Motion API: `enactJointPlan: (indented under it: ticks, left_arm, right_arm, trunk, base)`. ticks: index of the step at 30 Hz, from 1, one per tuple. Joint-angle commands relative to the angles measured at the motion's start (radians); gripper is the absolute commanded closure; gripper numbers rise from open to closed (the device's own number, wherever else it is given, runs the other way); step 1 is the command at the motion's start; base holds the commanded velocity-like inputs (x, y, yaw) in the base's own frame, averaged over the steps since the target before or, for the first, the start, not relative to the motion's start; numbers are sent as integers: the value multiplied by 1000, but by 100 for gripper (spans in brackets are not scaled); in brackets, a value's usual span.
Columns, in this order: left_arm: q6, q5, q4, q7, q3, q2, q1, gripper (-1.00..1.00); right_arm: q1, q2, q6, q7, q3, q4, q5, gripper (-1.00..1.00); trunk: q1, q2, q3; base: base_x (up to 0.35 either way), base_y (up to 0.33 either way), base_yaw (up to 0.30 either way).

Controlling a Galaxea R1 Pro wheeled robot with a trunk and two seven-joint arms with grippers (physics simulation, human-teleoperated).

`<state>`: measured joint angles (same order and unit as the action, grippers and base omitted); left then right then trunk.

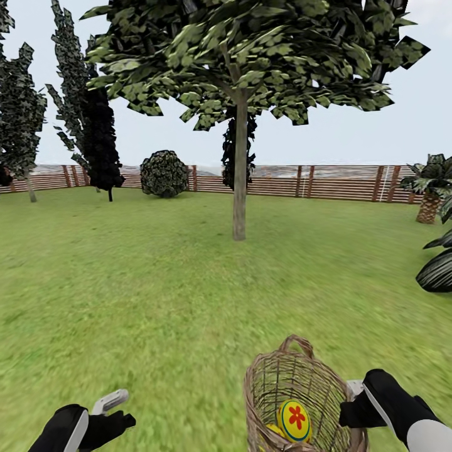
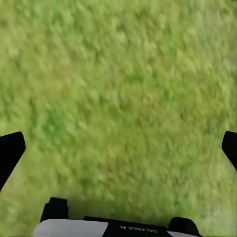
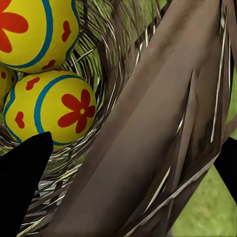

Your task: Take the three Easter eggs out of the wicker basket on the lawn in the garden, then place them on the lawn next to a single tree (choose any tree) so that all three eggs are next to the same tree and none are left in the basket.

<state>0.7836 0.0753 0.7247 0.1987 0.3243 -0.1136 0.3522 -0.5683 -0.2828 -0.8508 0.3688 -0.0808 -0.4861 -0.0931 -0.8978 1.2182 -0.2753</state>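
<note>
The wicker basket [image 1: 295, 383] shows at the lower right of the head view, tilted, over the lawn [image 1: 157, 282]. My right gripper [image 1: 347, 402] is shut on its right rim. In the right wrist view the broad rim band of the basket [image 3: 163, 98] runs between the two fingers of that gripper [image 3: 128, 173]. Inside lie yellow Easter eggs with red flowers and blue bands: one [image 3: 29, 29], a second [image 3: 54, 108] and the edge of a third [image 3: 4, 79]. One egg [image 1: 294, 419] and part of a second show from the head. My left gripper [image 1: 120, 409] hangs open over bare grass [image 2: 118, 98]. The tree [image 1: 239, 188] stands straight ahead.
A wooden fence [image 1: 339, 182] closes the far side of the lawn. Dark narrow trees [image 1: 100, 138] and a round bush [image 1: 164, 173] stand at the back left. A short palm [image 1: 432, 188] and dark leaves [image 1: 437, 270] are at the right edge.
</note>
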Motion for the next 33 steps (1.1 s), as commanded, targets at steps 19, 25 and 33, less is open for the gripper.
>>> enactJointPlan:
  ticks: [19,25,33]
  left_arm:
    - [6,8,1,-1,2,0,1,-100]
    - [6,8,1,-1,2,0,1,-100]
    - [6,8,1,-1,2,-1,1,-100]
  right_arm:
    - [-1,-1,-4,9,-4,-2,0,100]
    - [-1,-1,-4,9,-4,-2,0,100]
    - [-1,-1,-4,9,-5,-2,0,100]
  trunk:
    - [-1,1,-1]
    - [-1,1,-1]
    - [-1,1,-1]
  base:
    - [337,0,0]
    - [337,0,0]
    - [337,0,0]
